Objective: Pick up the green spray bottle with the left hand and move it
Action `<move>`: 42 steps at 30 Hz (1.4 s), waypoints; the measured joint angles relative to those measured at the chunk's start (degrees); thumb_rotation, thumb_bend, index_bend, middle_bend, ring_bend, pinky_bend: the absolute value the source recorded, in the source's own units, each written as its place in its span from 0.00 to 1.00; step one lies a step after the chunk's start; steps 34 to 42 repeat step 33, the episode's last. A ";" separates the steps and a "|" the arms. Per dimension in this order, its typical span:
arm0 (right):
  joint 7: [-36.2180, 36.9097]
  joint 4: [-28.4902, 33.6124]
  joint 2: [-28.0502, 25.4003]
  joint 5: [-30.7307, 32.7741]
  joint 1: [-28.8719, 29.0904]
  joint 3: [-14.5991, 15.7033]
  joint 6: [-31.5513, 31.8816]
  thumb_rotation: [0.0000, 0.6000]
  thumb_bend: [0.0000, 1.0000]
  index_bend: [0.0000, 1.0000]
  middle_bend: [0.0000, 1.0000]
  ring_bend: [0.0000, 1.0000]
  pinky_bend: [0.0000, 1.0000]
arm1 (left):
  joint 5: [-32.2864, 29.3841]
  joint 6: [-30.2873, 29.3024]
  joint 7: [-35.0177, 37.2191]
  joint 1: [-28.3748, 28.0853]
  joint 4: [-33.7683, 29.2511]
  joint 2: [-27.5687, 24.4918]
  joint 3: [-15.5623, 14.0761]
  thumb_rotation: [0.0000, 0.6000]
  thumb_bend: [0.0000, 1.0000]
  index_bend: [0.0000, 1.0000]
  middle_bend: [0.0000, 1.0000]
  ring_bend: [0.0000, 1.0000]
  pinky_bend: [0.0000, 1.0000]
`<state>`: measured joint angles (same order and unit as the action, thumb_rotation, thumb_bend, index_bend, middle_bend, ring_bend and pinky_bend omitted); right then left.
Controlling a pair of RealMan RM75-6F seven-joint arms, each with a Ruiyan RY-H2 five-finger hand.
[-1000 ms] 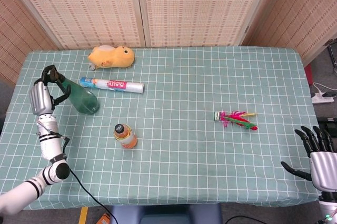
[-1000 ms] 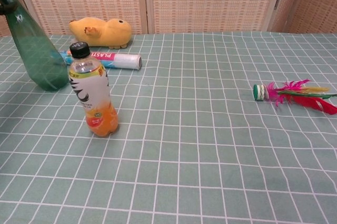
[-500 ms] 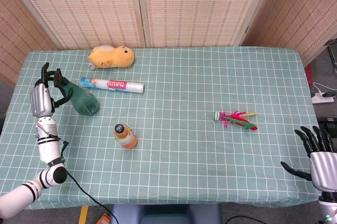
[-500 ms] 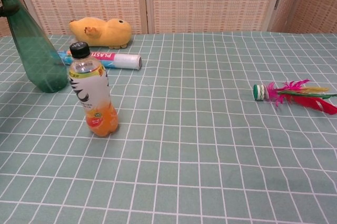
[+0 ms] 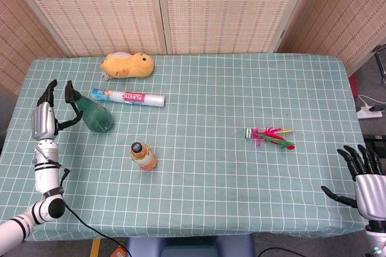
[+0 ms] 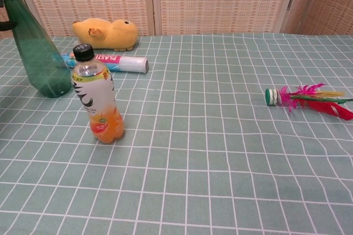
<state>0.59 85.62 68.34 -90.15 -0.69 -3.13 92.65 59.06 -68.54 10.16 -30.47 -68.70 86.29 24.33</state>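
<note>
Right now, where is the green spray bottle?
In the head view the green spray bottle stands upright at the table's left side, just in front of the plastic-wrap roll, beside the open left hand.

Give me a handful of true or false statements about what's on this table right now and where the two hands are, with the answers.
1. The green spray bottle stands upright on the table. True.
2. The left hand grips the spray bottle. False: its fingers are spread beside the bottle, holding nothing.
3. The orange drink bottle lies on its side. False: it stands upright, black cap on top.
4. The yellow plush toy lies near the far edge, behind the white tube. True.
5. The right hand holds the feathered shuttlecock. False: it is open at the table's near right corner, apart from the shuttlecock.
</note>
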 measured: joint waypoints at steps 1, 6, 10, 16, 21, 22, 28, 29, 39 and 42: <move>0.09 -0.02 -0.02 -0.03 0.01 0.02 -0.01 1.00 0.00 0.18 0.13 0.00 0.00 | -0.06 0.15 0.04 0.23 -0.34 -0.30 -0.11 1.00 0.17 0.00 0.03 0.07 0.11; 0.36 -0.07 -0.05 -0.11 0.03 0.05 -0.01 1.00 0.00 0.17 0.13 0.00 0.00 | -0.10 0.28 -0.12 0.96 -1.31 -1.37 -0.46 1.00 0.17 0.00 0.01 0.06 0.11; 1.42 -0.16 -0.21 -0.40 0.13 0.19 -0.13 1.00 0.00 0.17 0.13 0.00 0.00 | -0.36 -0.42 -1.28 2.93 -3.51 -4.19 -1.02 1.00 0.21 0.00 0.01 0.05 0.12; 1.78 -0.04 -0.51 -0.53 0.39 0.30 -0.57 1.00 0.00 0.19 0.14 0.00 0.00 | -4.49 -1.32 -8.42 5.91 -9.81 -9.60 -1.59 1.00 0.35 0.13 0.09 0.12 0.15; 0.67 0.37 -0.50 -0.25 0.51 0.23 -0.87 1.00 0.00 0.22 0.14 0.00 0.00 | -6.35 -1.94 -20.90 7.81 -16.56 -15.77 -4.54 1.00 0.32 0.17 0.13 0.15 0.25; 0.53 0.50 -0.51 -0.13 0.50 0.22 -0.91 1.00 0.00 0.23 0.14 0.00 0.00 | -6.08 -1.85 -23.87 8.50 -19.35 -18.03 -5.83 1.00 0.30 0.14 0.13 0.15 0.28; 0.38 0.64 -0.62 -0.15 0.42 0.30 -0.82 1.00 0.00 0.25 0.16 0.00 0.00 | 2.24 -4.41 -25.94 12.98 -28.64 -24.45 -11.18 1.00 0.25 0.15 0.24 0.20 0.29; 0.36 0.60 -0.62 -0.17 0.42 0.32 -0.83 1.00 0.00 0.25 0.16 0.00 0.00 | 4.54 -5.51 -24.53 13.83 -28.76 -24.73 -11.99 1.00 0.25 0.15 0.26 0.21 0.29; 0.63 0.54 -0.63 -0.31 0.43 0.37 -0.79 1.00 0.00 0.26 0.17 0.00 0.00 | 15.03 -9.67 -17.97 17.11 -28.38 -25.78 -15.88 1.00 0.25 0.17 0.28 0.22 0.27; 0.63 0.54 -0.63 -0.31 0.43 0.37 -0.79 1.00 0.00 0.26 0.17 0.00 0.00 | 15.03 -9.67 -17.97 17.11 -28.38 -25.78 -15.88 1.00 0.25 0.17 0.28 0.22 0.27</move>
